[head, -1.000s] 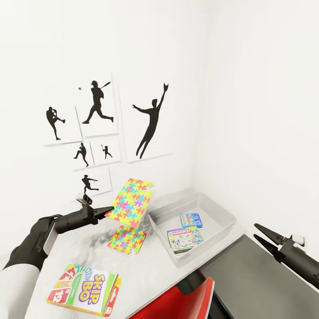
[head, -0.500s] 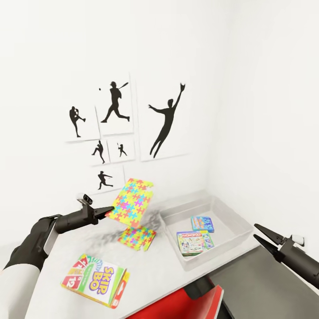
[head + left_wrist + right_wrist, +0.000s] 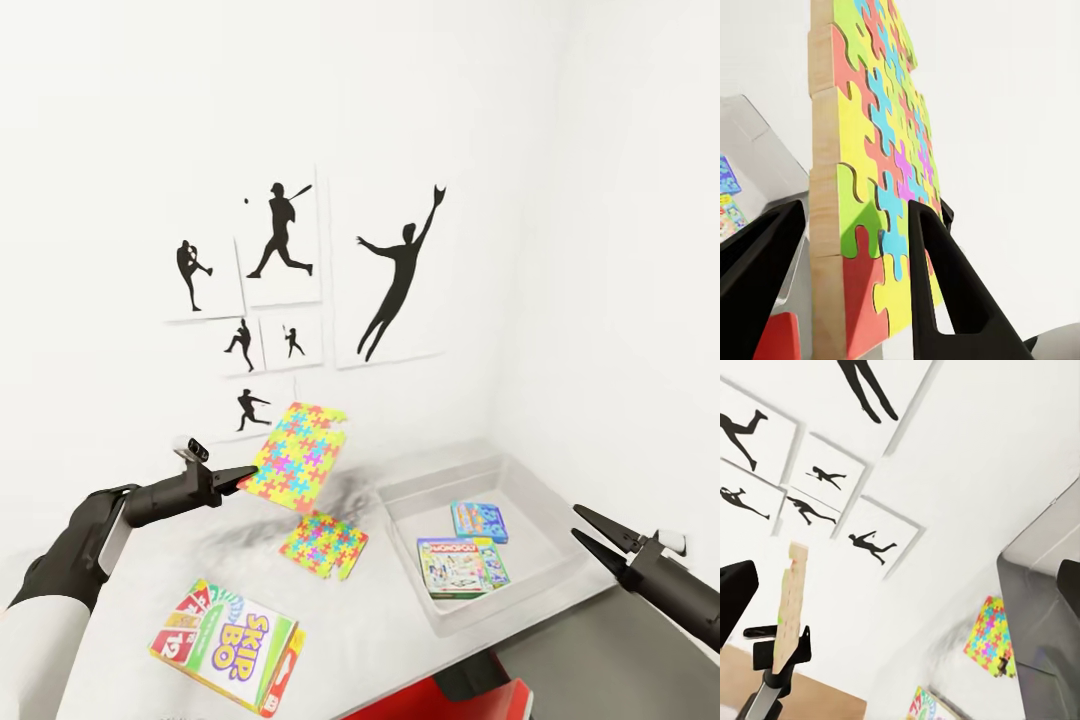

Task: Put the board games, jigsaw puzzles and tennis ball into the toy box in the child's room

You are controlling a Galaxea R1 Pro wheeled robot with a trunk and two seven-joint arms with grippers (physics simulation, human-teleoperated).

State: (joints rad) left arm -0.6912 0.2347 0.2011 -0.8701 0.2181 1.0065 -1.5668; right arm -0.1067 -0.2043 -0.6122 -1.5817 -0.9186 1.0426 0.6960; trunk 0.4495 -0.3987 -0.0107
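**Ana:** Head view first — where is the left gripper (image 3: 245,472)?

**Ben:** It hangs above the table (image 3: 380,610), near the wall edge, its fingers clamped on the lower corner of one jigsaw puzzle (image 3: 298,451). That puzzle is lifted clear of the table and tilted, its coloured face turned up and toward the camera.

**Ana:** Does the left wrist view agree?

**Ben:** Yes. One black finger (image 3: 945,285) lies across the patterned face of the lifted puzzle (image 3: 881,187) and the other sits against its plain wooden-looking edge, so the sheet is pinched between them.

**Ana:** And the second jigsaw puzzle (image 3: 322,545)?

**Ben:** Flat on the table, just beside the left wall of the toy box (image 3: 530,605), below the raised one.

**Ana:** What is in the toy box?

**Ben:** Two board games lie on its floor — the green-edged Monopoly box (image 3: 462,567) toward the front and the smaller blue-teal box (image 3: 479,520) behind it, toward the wall. The toy box stands at the table's right end, in the corner of the room.

**Ana:** The third game?

**Ben:** The Skip-Bo box (image 3: 228,645) lies flat near the table's front edge, well apart from the toy box.

**Ana:** The right gripper (image 3: 588,532)?

**Ben:** Its fingers are spread with nothing between them, off the table's right end, beside the toy box.
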